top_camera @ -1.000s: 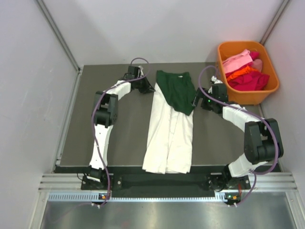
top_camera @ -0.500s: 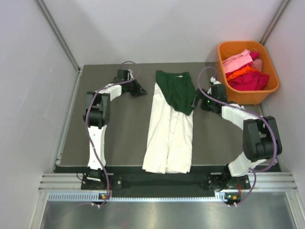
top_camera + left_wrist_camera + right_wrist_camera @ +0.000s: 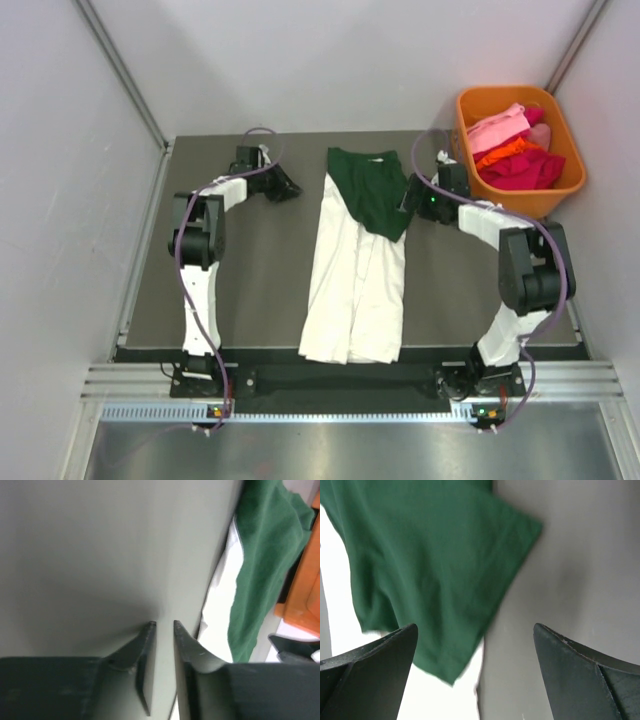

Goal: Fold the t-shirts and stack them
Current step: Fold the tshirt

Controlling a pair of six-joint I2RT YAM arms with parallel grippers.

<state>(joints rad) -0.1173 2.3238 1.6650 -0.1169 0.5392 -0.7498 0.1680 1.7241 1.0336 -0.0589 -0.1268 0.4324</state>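
Dark green cloth fills about a third of the right wrist view. The right gripper (image 3: 475, 627) stands with its jaws spread wide and nothing between them. The green t-shirt (image 3: 430, 565) lies beneath the gap and toward 10 o'clock, one squared corner pointing to 2 o'clock. Whether the fingers touch the cloth cannot be told.

The left gripper (image 3: 164, 625) shows its jaws parted by a narrow slit, grasping nothing. Only bare grey table (image 3: 100, 555) lies under the tips. The cream-white t-shirt (image 3: 217, 625) begins just beside them at 3 o'clock, apart from the fingers.

In the top view the left gripper (image 3: 285, 187) sits at 9 o'clock of the green t-shirt (image 3: 370, 190), clear of it. The right gripper (image 3: 408, 197) sits at its 3 o'clock edge.

The cream-white t-shirt (image 3: 355, 290) is a long, narrow folded strip running from 12 to 6 o'clock down the middle of the table (image 3: 260, 280). Its near end reaches the table's front edge. The green shirt is laid over its 12 o'clock end, soft and matte, with a slanted lower hem.

Only the top view shows the full length of the strip and the whole orange basket (image 3: 520, 205) at 2 o'clock, holding pink, orange and red clothes (image 3: 515, 150). The left wrist view alone shows the slit between that gripper's fingers. The right wrist view shows the creases in the green cloth.
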